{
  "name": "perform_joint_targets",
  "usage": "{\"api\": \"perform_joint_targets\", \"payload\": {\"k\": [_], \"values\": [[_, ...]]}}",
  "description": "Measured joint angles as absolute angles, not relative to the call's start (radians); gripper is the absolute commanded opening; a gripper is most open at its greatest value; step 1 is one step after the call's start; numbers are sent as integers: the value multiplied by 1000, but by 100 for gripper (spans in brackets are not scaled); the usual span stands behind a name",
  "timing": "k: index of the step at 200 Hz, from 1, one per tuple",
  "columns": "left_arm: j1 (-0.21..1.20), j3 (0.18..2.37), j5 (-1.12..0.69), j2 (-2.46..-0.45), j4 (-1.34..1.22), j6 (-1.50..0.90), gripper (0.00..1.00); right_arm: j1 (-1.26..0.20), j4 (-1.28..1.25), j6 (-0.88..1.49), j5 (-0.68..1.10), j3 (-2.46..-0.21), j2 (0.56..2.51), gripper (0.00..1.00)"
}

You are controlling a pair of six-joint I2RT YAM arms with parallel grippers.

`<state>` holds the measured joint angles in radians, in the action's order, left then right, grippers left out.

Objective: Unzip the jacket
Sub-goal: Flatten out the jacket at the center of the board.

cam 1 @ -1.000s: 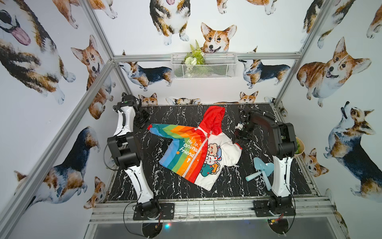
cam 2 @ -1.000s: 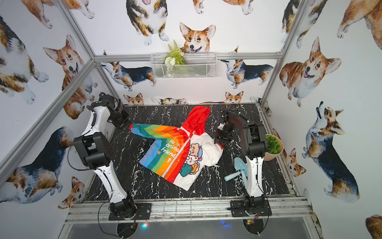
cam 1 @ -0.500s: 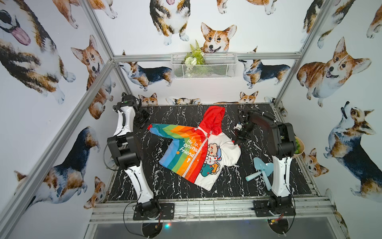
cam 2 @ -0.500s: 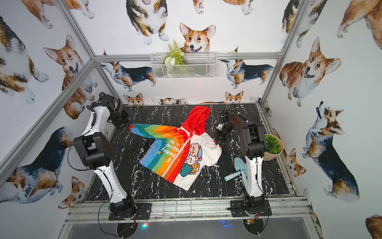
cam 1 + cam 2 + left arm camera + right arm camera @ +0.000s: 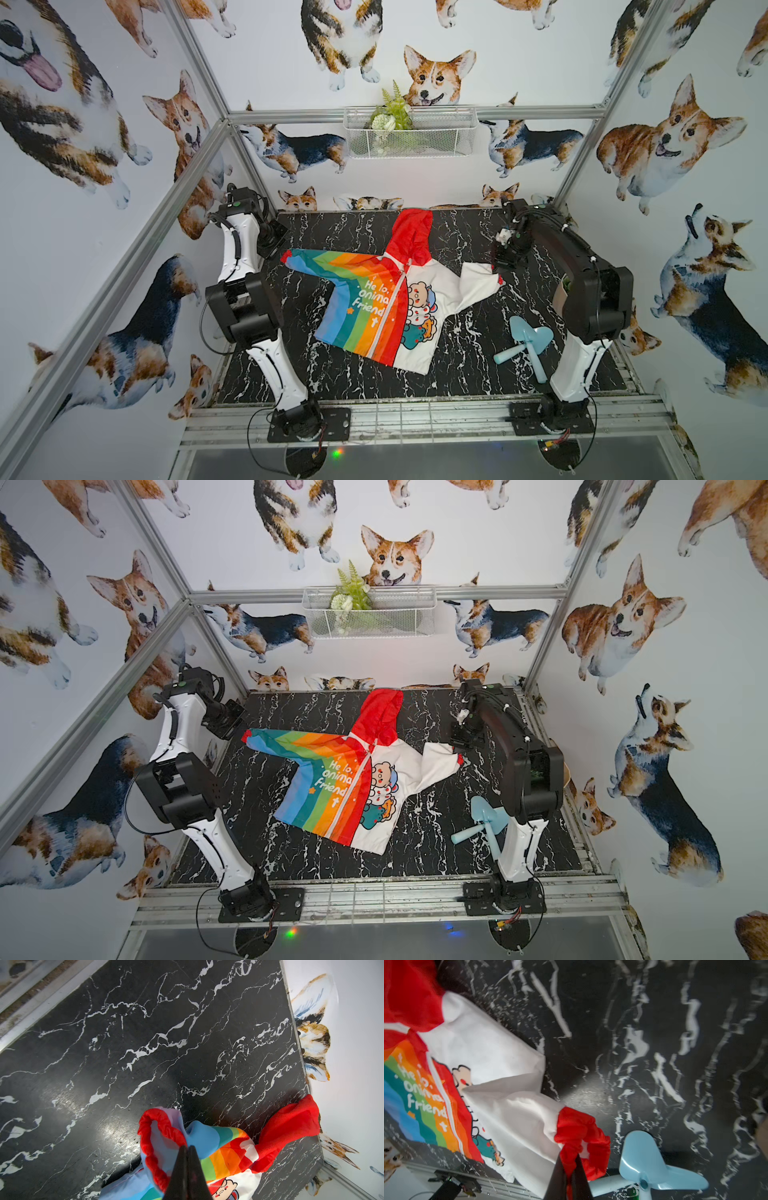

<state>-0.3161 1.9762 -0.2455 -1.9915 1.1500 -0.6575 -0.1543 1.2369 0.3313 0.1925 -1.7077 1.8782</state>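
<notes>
Take the black marble table [image 5: 461,376] as your reference. Over its left rear corner, your left gripper [image 5: 188,1148] has its jaws pressed together with no gap. They pinch the red-edged cuff [image 5: 146,1147] of the rainbow sleeve [image 5: 324,266], and in the left wrist view the cuff's mouth gapes open just beside the fingertips.

From there the sleeve runs toward the table's middle, where the jacket [image 5: 374,307] lies spread out, front side up. Its body sits askew, with the hem turned toward the table's front edge. The red hood [image 5: 409,232] points at the table's back edge and nearly reaches it. The white zipper [image 5: 392,303] runs from collar to hem. The striped half with "Hello animal friend" meets the white half with the cartoon bears along its whole length, so you have not opened it yet.

The white sleeve [image 5: 478,282] stretches toward the table's right rear part. There your right gripper [image 5: 570,1160] has closed its jaws on the bunched red cuff [image 5: 581,1132], with fabric showing between the fingers.

A light blue plastic scoop [image 5: 528,340] lies on the table's right front part, apart from the jacket. Above the table's back edge, a white wire basket [image 5: 440,137] hangs on the wall.
</notes>
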Motion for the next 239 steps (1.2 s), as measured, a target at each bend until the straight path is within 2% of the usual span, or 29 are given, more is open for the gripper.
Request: {"api": "perform_joint_targets", "payload": {"k": [34, 113, 117, 122, 126, 132, 138, 143, 149, 164, 175, 193, 202, 226, 239], "values": [[-340, 1974, -212, -1976, 1201, -667, 0, -52, 1277, 418, 69, -1718, 1868, 0], [-346, 1828, -205, -1949, 1253, -711, 0, -33, 1373, 419, -82, -1872, 2080, 0], [-346, 1826, -206, -1950, 1253, -711, 5, -33, 1374, 419, -83, -1879, 2091, 0], [-346, 1826, -209, -1955, 1253, -711, 16, -33, 1378, 416, -83, -1885, 2101, 0], [-346, 1826, -212, -1958, 1251, -711, 29, -33, 1380, 416, -83, -1888, 2105, 0], [-346, 1828, -216, -1965, 1248, -711, 53, -33, 1385, 415, -83, -1893, 2111, 0], [-346, 1833, -221, -1974, 1248, -711, 75, -33, 1390, 412, -80, -1898, 2114, 4], [-347, 1840, -225, -1983, 1247, -710, 88, -33, 1392, 411, -78, -1900, 2114, 8], [-348, 1853, -229, -1995, 1246, -710, 99, -33, 1393, 408, -75, -1902, 2114, 13], [-357, 1878, -231, -2011, 1242, -709, 100, -33, 1394, 397, -60, -1906, 2114, 30], [-367, 1904, -229, -2016, 1243, -702, 100, -38, 1395, 394, -48, -1909, 2112, 52], [-376, 1955, -193, -2015, 1251, -678, 100, -43, 1395, 389, -39, -1915, 2098, 68], [-377, 1973, -175, -2011, 1253, -647, 100, -49, 1395, 387, -37, -1920, 2086, 71], [-376, 1973, -128, -1973, 1265, -603, 100, -82, 1394, 387, -27, -1940, 2041, 72], [-377, 1957, -104, -1946, 1272, -583, 100, -105, 1393, 387, -27, -1952, 2023, 66]]}}
